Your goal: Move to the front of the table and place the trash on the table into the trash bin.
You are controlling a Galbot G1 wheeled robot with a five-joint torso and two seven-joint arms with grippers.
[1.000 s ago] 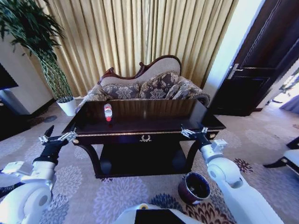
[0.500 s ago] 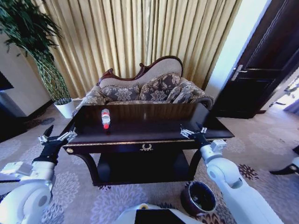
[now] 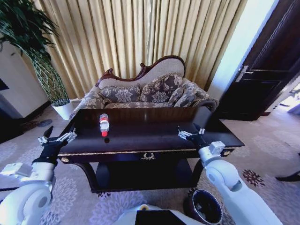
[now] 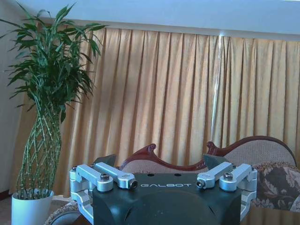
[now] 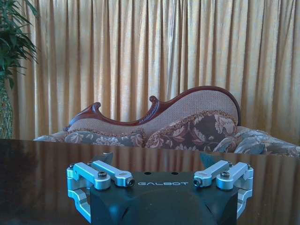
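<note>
The dark glossy table (image 3: 154,140) with gold trim stands right in front of me. On its left part lies the trash I can see, a clear plastic bottle (image 3: 104,125) with a red cap and label. The trash bin (image 3: 205,208), a round maroon bucket, stands on the carpet by the table's right leg, beside my right arm. My left gripper (image 3: 58,137) hangs open at the table's left end, holding nothing. Over the table's right front edge my right gripper (image 3: 191,132) is open and holds nothing. The wrist views show each gripper, left (image 4: 159,161) and right (image 5: 157,157), with fingers spread.
A patterned sofa (image 3: 150,91) stands behind the table before gold curtains. A tall plant in a white pot (image 3: 61,108) is at the back left. A dark door (image 3: 267,70) is at the right. Patterned carpet surrounds the table.
The whole picture has shifted: the camera has moved closer to the table, which now looks larger, and the bin sits lower in view. Both arms keep their pose.
</note>
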